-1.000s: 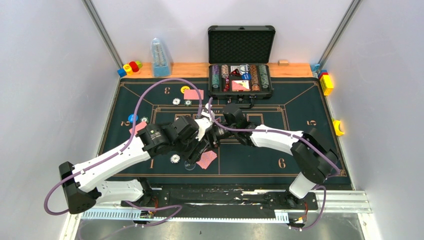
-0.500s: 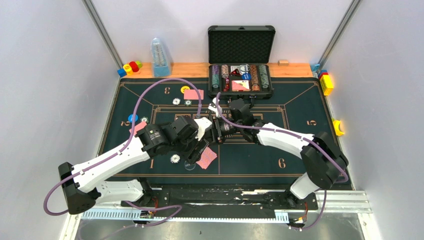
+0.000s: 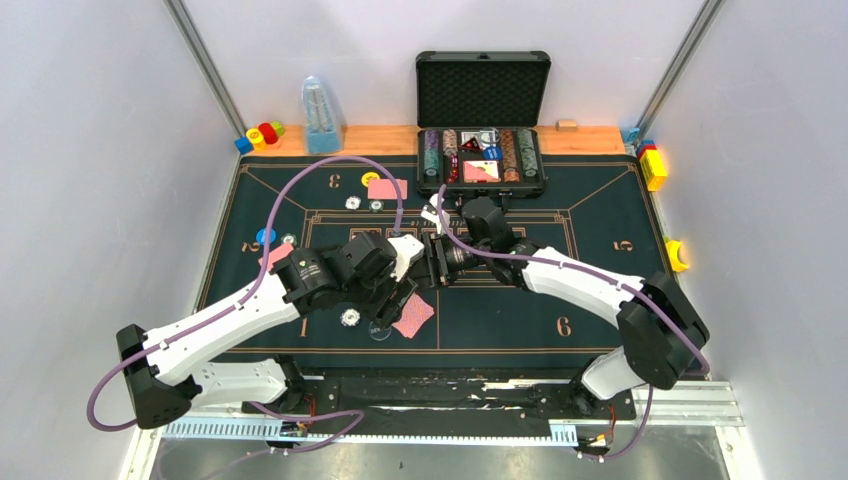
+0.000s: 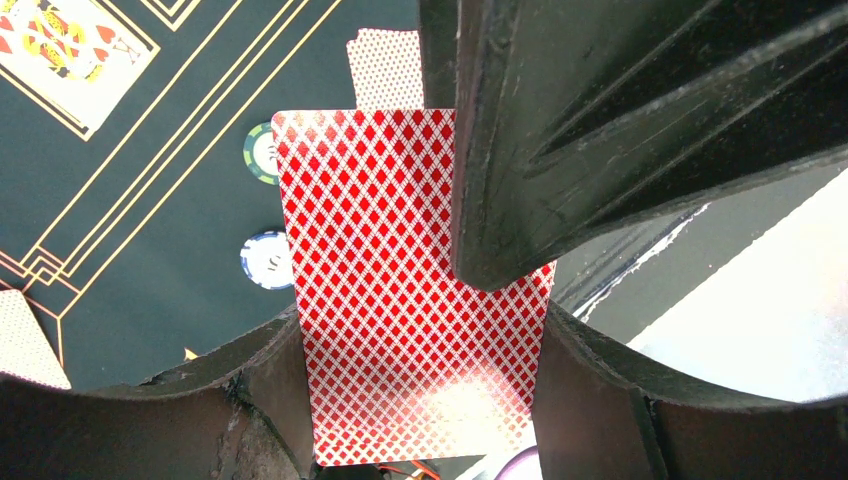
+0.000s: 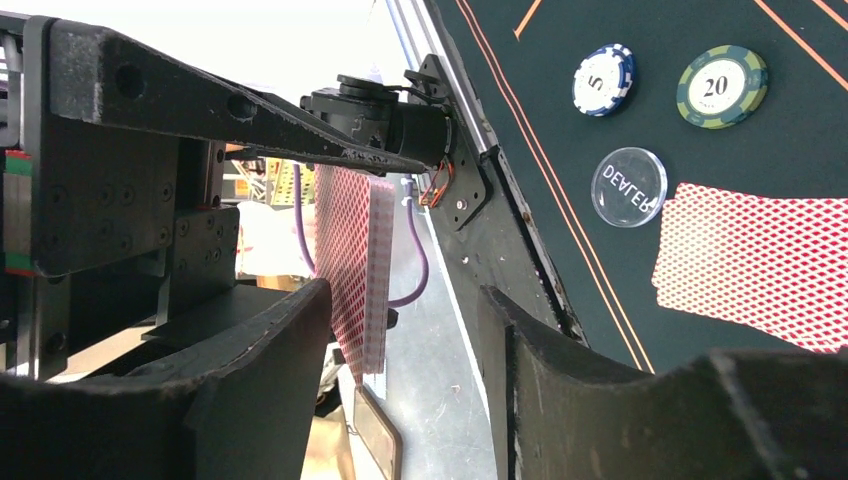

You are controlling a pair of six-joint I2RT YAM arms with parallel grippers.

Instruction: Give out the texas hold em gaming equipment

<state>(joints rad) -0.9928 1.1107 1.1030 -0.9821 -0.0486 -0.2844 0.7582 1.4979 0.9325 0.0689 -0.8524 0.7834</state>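
Presently the playing cards (image 5: 358, 250) are clamped in the left gripper (image 4: 420, 325), presented edge-on to the right gripper (image 5: 405, 292). Its jaws are parted astride them, not yet closed.

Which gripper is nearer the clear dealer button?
Left. The left gripper, holding the card deck, hangs close over the dealer button; the right gripper sits farther off, toward the case.

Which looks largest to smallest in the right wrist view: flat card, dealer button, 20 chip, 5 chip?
1. flat card
2. 20 chip
3. dealer button
4. 5 chip
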